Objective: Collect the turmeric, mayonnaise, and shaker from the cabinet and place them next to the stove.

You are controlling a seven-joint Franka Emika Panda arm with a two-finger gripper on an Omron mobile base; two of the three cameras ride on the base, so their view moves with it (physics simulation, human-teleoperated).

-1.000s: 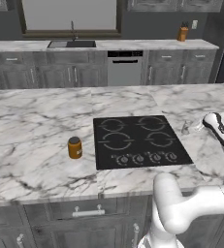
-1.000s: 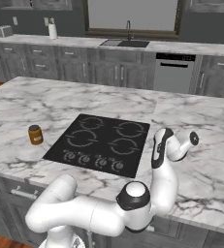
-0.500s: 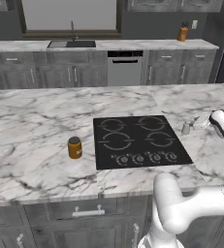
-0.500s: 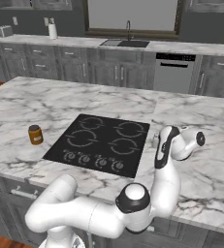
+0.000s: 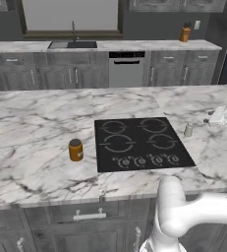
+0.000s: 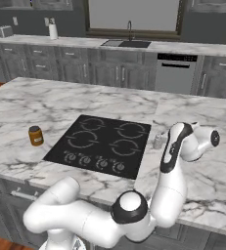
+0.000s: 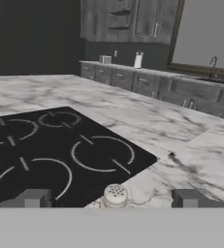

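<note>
The shaker [image 5: 188, 130], a tiny pale grey cylinder, stands upright on the marble just right of the black stove [image 5: 139, 142]. My gripper [image 5: 209, 119] hovers to its right, open. In the hand view the shaker [image 7: 115, 195] sits between the two widely spread fingertips [image 7: 33, 198], touching neither, with the stove [image 7: 45, 160] behind it. The turmeric [image 5: 75, 150] stands on the counter left of the stove, and again in the right base view as the turmeric [image 6: 35, 135]. The mayonnaise is out of view. Panelled wall cabinet doors [image 7: 125, 19] show far off; I cannot tell which is the task's cabinet.
The marble island [image 5: 31, 123] stretches wide on both sides of the stove. Along the back wall run a sink with faucet [image 5: 73, 44], a dishwasher [image 5: 126, 69] and a knife block [image 5: 184, 33]. A paper-towel roll [image 6: 53, 31] and toaster [image 6: 4, 31] stand at the far left.
The gripper is now open, with the shaker still standing right of the stove. The hand has drawn back a little to the right.
</note>
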